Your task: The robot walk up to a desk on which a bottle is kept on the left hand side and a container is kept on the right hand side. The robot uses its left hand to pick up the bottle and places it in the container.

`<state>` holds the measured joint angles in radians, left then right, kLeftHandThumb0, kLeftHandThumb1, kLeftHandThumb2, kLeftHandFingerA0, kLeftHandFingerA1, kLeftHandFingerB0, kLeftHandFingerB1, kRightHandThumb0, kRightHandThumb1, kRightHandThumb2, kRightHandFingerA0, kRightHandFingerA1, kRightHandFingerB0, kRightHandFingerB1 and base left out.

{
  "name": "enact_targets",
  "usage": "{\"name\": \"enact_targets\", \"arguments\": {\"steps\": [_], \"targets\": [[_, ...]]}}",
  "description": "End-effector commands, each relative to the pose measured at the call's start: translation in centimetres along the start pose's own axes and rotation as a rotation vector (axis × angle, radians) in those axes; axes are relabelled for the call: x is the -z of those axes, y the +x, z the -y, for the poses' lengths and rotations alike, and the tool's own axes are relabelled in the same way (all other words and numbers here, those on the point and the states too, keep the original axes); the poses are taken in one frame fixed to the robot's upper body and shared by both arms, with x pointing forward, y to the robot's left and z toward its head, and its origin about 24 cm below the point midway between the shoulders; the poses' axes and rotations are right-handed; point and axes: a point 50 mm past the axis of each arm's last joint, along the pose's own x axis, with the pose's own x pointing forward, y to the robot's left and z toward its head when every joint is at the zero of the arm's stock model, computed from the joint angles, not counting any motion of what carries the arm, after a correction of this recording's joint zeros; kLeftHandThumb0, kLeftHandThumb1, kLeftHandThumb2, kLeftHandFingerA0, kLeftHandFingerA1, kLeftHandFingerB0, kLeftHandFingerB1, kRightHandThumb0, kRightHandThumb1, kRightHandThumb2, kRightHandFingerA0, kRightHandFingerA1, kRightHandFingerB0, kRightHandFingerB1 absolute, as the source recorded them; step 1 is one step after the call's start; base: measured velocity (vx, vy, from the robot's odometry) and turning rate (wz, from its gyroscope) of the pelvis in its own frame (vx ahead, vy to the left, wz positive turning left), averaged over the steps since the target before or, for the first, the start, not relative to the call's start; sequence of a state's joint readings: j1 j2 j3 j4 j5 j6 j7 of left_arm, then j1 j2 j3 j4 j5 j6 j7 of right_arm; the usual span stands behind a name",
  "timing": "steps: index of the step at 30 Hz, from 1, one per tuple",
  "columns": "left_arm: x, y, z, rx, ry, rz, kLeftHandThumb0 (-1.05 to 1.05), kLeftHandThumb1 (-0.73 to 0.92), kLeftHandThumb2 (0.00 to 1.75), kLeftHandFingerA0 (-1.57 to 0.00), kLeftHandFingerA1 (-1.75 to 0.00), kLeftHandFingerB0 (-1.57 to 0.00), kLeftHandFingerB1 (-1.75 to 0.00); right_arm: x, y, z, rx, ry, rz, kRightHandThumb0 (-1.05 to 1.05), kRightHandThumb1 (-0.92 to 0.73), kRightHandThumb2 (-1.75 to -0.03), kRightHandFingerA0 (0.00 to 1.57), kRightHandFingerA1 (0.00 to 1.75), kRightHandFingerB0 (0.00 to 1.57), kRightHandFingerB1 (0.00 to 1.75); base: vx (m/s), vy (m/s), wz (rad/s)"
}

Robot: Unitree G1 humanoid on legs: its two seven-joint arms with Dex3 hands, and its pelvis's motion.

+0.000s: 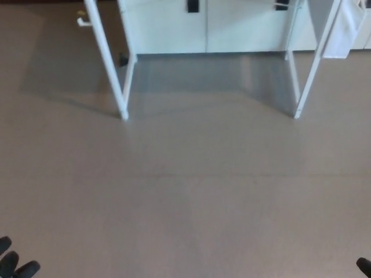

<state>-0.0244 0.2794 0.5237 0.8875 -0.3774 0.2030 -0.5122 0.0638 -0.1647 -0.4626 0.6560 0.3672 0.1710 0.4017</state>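
Neither the bottle nor the container shows in the head view; the desk's top is cut off above the picture. Only the desk's white legs show, the left leg (pixel 110 69) and the right leg (pixel 313 66), standing on the grey-brown floor. The black fingertips of my left hand (pixel 14 263) peek in at the bottom left corner, spread apart and holding nothing. A small black tip of my right hand (pixel 364 266) shows at the bottom right edge, too little to tell its state.
White cabinets (pixel 203 26) with dark handles stand behind the desk legs. A white cloth or bag (pixel 343 32) hangs by the right leg. A small white hook sticks out from the desk's left leg at the top left. Bare floor (pixel 191 191) stretches between me and the desk.
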Motion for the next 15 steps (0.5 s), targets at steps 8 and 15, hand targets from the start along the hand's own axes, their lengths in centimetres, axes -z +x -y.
{"name": "enact_targets", "arguments": {"steps": [8, 15], "targets": [[-0.6, -0.4, -0.6, -0.002, -0.009, -0.005, -0.37, 0.52, 0.80, -0.49, -0.60, -0.25, -0.54, -0.1, -0.1, 0.0, -0.022, 0.012, -0.002, -0.53, -0.33, -0.72, 0.35, 0.52, 0.43, 0.50, 0.46, 0.156, -0.17], [4.1, -3.5, -3.1, -0.050, 0.032, -0.124, -0.29, 0.73, 0.60, -0.56, -0.51, -0.29, -0.48, 4.4, -4.3, 3.2, 0.003, 0.007, -0.114, -0.51, -0.34, -0.71, 0.32, 0.53, 0.37, 0.49, 0.39, -0.079, 0.14]]}}
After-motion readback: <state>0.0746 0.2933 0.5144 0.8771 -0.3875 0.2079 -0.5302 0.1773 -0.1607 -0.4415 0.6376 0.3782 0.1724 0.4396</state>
